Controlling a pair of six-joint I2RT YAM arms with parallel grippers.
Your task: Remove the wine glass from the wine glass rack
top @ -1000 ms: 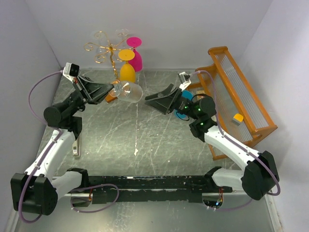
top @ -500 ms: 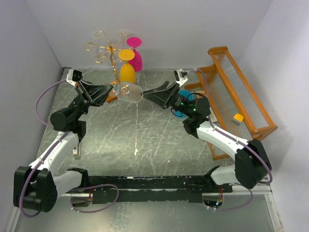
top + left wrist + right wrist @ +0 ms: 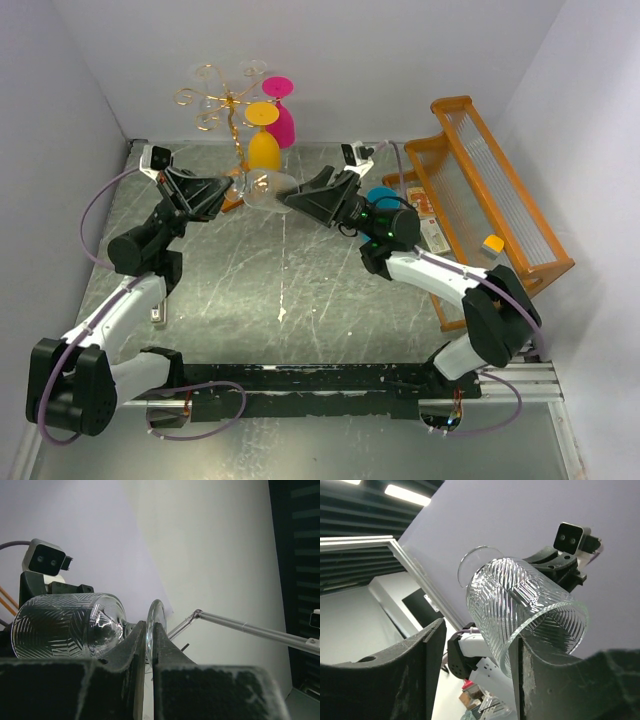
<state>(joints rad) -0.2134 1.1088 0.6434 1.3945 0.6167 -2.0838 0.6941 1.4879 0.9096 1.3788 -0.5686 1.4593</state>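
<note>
A clear ribbed wine glass [image 3: 263, 188] lies on its side above the table, just in front of the gold wire wine glass rack [image 3: 222, 100]. My left gripper [image 3: 232, 189] is shut on the glass's flat foot [image 3: 156, 617], the disc pinched edge-on between the fingers, at the left gripper [image 3: 148, 632]. My right gripper [image 3: 287, 196] has come in from the right and stands open around the bowl's mouth [image 3: 540, 630]. One finger [image 3: 545, 680] touches the rim. The other finger [image 3: 415, 670] stands apart from it, at the right gripper [image 3: 480, 637].
A yellow glass [image 3: 264, 148] and a pink glass [image 3: 283, 118] hang upside down on the rack, right behind the held glass. A large orange wooden-framed rack [image 3: 505, 195] stands at the right, with a blue object [image 3: 381, 195] beside it. Grey walls close in on three sides.
My right arm has swung left to the glass and its jaws have narrowed around the bowl. My left gripper has held the glass in place, still shut on its foot.
</note>
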